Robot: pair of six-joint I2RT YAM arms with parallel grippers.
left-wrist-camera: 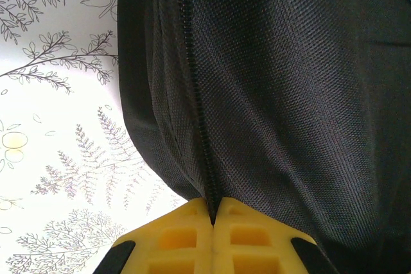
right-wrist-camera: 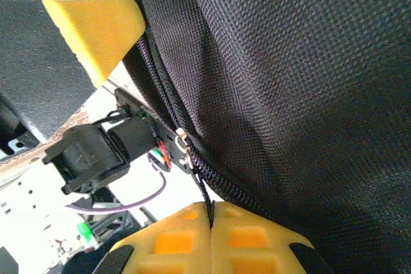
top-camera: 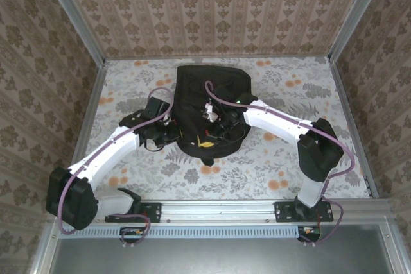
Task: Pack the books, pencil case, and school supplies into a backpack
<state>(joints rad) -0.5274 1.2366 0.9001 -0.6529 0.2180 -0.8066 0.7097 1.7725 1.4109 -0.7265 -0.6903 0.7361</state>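
Note:
The black backpack (top-camera: 212, 88) lies in the middle of the flowered table. My left gripper (top-camera: 178, 135) reaches in from the lower left. In the left wrist view its yellow fingertips (left-wrist-camera: 192, 222) are shut on the backpack (left-wrist-camera: 289, 94) along the zip line (left-wrist-camera: 196, 94). My right gripper (top-camera: 217, 121) comes in from the right. It is shut on the thin black zip pull (right-wrist-camera: 205, 194) hanging from the metal slider (right-wrist-camera: 183, 145), close against the backpack (right-wrist-camera: 295, 81). The books, pencil case and school supplies are out of view.
Patterned walls close off the back and both sides of the table (top-camera: 282, 158). The rail (top-camera: 218, 210) with both arm bases runs along the near edge. In the right wrist view, the left gripper's yellow finger (right-wrist-camera: 96, 27) and its camera mount (right-wrist-camera: 90, 152) sit close by.

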